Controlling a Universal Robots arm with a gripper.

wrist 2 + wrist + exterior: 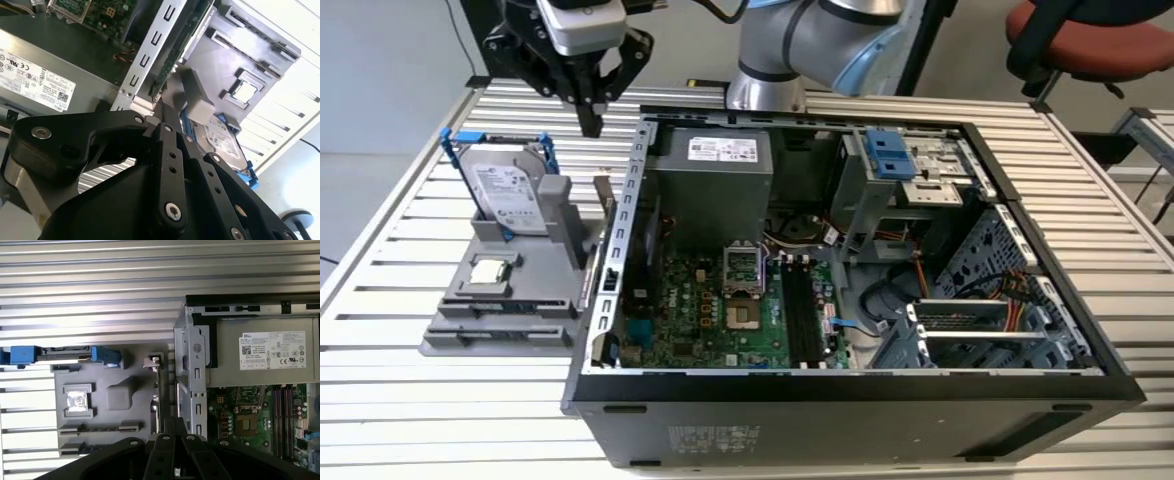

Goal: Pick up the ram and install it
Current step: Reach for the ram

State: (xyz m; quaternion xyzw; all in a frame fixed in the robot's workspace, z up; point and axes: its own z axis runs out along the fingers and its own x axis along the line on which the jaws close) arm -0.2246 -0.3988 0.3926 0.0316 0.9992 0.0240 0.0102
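The ram point(603, 205) is a thin dark stick standing on its long edge in one of the two crosswise slots at the near end of a grey holder point(494, 335), beside the open computer case. It shows edge-on in both wrist views point(158, 390) point(176, 50). My gripper point(592, 124) hangs above the far end of the holder, high above and well beyond the ram. Its black fingers point(167, 122) are shut together with nothing between them. The long memory slots point(801, 310) lie on the motherboard inside the case, also seen in the first wrist view point(282, 420).
A silver hard drive in a blue bracket point(507, 190) stands at the holder's back, and a square silver processor chip point(490, 272) lies in its middle. A grey power supply point(714, 185) fills the case's far corner. Everything rests on a slatted metal table point(400, 400). A red chair point(1101, 40) stands behind.
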